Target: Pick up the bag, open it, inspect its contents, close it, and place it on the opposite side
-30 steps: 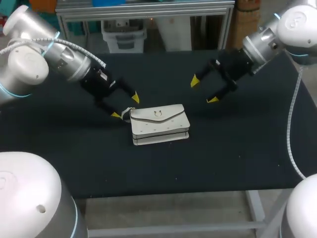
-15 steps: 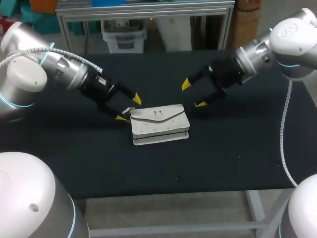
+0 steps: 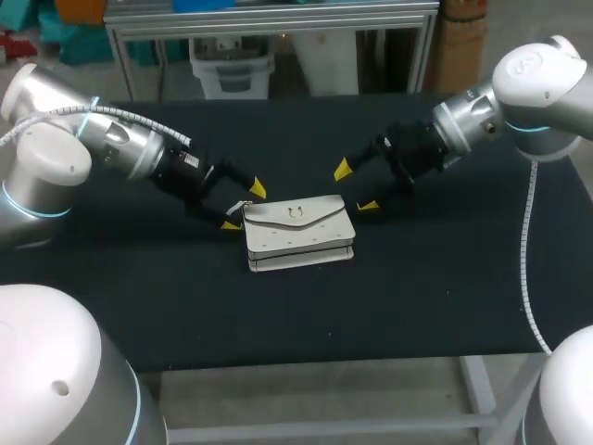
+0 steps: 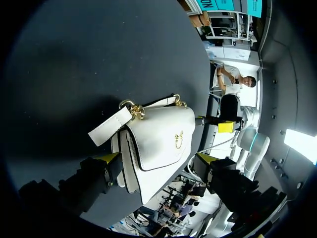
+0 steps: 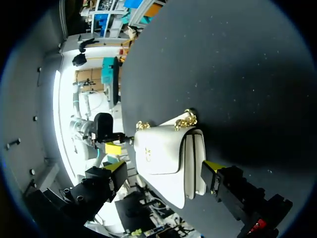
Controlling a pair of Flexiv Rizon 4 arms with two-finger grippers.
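White bag (image 3: 298, 232) lay flat, flap up, at the centre of the black table (image 3: 435, 287) in the head view. The left gripper (image 3: 244, 207) stood at its left end and the right gripper (image 3: 355, 188) at its upper right corner, both with fingers spread and clamping nothing. The left wrist view showed more plainly a white strap tab (image 4: 110, 126) and gold ring (image 4: 133, 108) ahead of its gripper, while the right wrist view showed a gold chain (image 5: 185, 120) at the far end of the bag, which lay between the parted fingers.

Silver arms (image 3: 120, 139), black yellow-tipped grippers (image 3: 243, 207) (image 3: 355, 188)
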